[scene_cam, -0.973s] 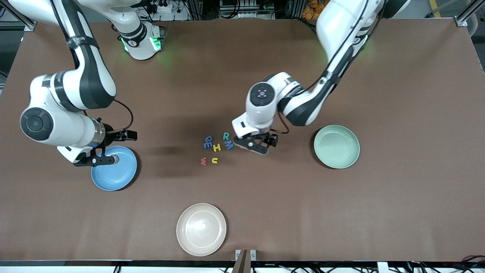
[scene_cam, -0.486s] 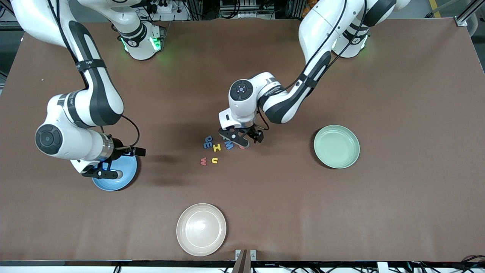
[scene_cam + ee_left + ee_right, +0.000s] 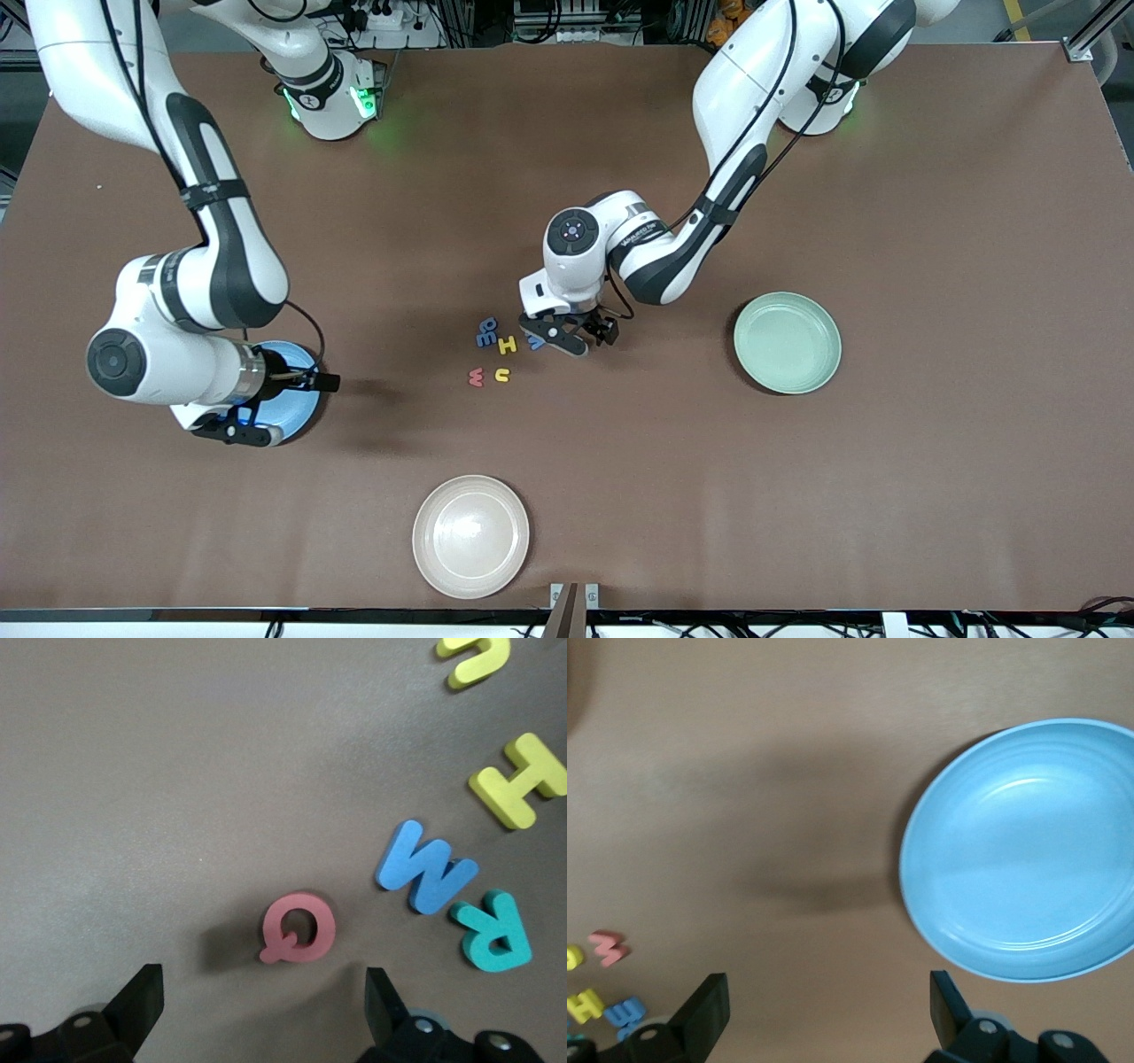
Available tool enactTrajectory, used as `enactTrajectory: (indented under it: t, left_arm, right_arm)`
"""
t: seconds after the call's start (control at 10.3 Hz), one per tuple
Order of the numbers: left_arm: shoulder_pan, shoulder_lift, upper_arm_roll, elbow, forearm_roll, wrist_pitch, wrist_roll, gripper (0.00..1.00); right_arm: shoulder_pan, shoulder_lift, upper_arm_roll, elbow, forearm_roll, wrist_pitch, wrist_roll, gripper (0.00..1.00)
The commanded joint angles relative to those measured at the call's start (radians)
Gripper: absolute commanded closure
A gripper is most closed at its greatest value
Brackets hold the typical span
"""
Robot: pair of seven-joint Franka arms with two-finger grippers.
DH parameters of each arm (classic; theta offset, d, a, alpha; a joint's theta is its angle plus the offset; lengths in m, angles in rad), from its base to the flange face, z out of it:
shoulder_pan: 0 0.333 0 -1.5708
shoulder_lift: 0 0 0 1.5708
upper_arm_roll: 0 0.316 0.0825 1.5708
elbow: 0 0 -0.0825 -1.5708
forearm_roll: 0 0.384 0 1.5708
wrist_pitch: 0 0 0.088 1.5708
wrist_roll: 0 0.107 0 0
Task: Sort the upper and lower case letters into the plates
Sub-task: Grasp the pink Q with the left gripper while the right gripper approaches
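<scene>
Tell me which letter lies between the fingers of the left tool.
The pink Q. It lies alone on the table between the open fingers of the left tool; the blue M and teal R lie to one side.

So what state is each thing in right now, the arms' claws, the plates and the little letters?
left gripper: open, over the pink Q, holding nothing.
right gripper: open, over the blue plate, holding nothing.
blue plate: empty.
green plate: empty.
cream plate: empty.
pink Q: flat on the table.
blue M, teal R, yellow H: flat on the table, unsorted.
</scene>
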Motion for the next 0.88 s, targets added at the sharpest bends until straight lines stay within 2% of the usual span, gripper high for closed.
enactTrajectory:
  t: [0.0,0.1,0.29,0.58,0.78]
  left_arm:
    - [-0.021,0.016,0.007,0.024,0.028,0.007,-0.027,0.09]
    - [-0.021,0.018,0.007,0.022,0.028,0.007,-0.027,0.21]
    - [-0.021,0.026,0.007,0.025,0.027,0.009,-0.027,0.28]
    - [-0.022,0.045,0.019,0.031,0.025,0.077,-0.029,0.28]
    - [-0.022,0.069,0.019,0.071,0.025,0.091,-0.03,0.28]
  right_arm:
    - [-0.018,0.027,0.008,0.033,0.019,0.013,0.009,0.0]
    - [-0.019,0.023,0.008,0.066,0.016,0.008,0.003,0.0]
    - [-0.021,0.029,0.008,0.099,0.01,-0.028,0.012,0.0]
    - [-0.007,0.053,0.008,0.085,0.01,0.01,0.018,0.0]
    - [0.022,0.07,0.008,0.071,0.013,0.071,0.07,0.0]
